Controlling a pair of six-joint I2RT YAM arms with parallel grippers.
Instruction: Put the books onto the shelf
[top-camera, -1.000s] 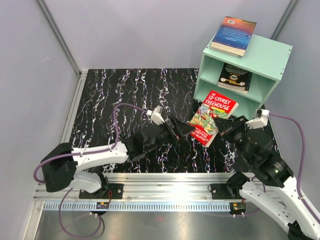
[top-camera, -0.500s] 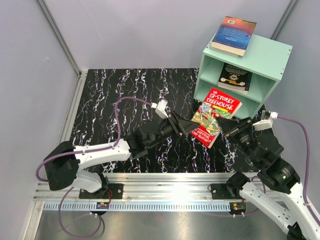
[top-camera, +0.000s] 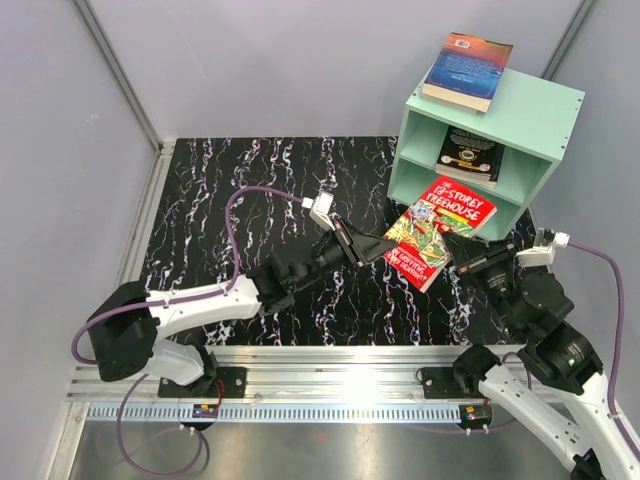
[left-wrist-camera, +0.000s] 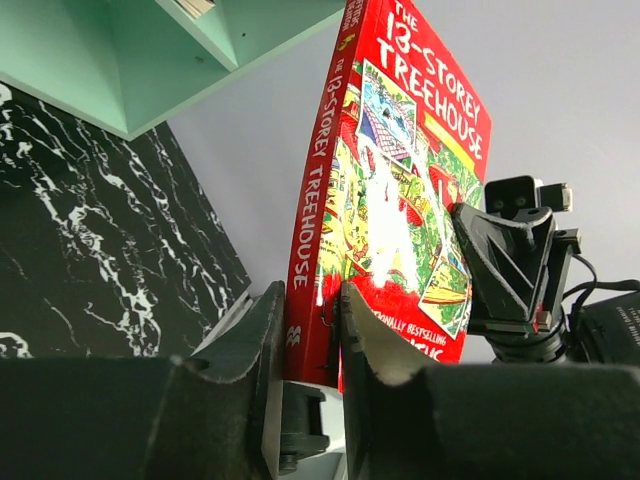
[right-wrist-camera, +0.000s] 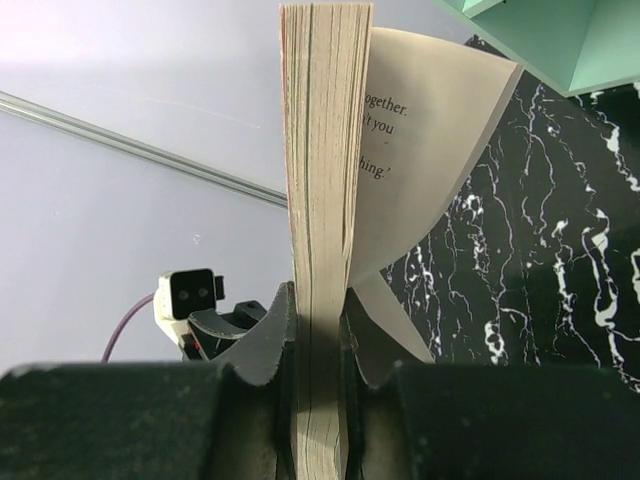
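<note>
Right gripper clamped on a book seen edge-on.
The two dark fingers press the page block from both sides, and the book stands upright in the middle of the view. One printed leaf curls away to the right. Behind it lies the black, white-veined table, with a corner of the mint-green shelf at top right. At lower left, beyond the book, the left gripper shows with its pale camera box against a grey wall.

The shelf is mint green. The table is black with white marble veins. The red book has white lettering and a green cartoon picture. The blue and orange book is sunset-toned, and the black book bears a gold emblem.
</note>
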